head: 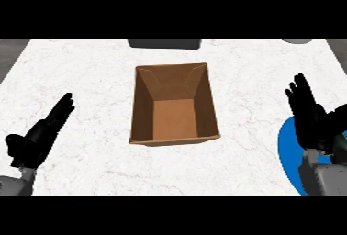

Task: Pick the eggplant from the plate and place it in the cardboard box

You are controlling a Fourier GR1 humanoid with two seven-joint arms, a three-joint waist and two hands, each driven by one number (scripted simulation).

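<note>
Right robot hand [313, 120] over blue round plate [290, 151] at right edge, fingers straight, spread wide, holding nothing. Eggplant not visible (hidden under hand and forearm, or cannot tell). Left robot hand [37, 137] at lower left, fingers straight, relaxed, resting above white marbled surface [81, 73]. Open brown cardboard box [174, 104] at centre between hands, well apart from both, nothing inside.

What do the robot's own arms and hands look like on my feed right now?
Both are alike: a grey, boxy forearm ending in a black robot hand with slim, jointed-looking fingers and a thumb. The left robot hand and its grey forearm show at the lower left; the right robot hand and grey forearm at the lower right. No cables, markings or sleeves are visible.
</note>
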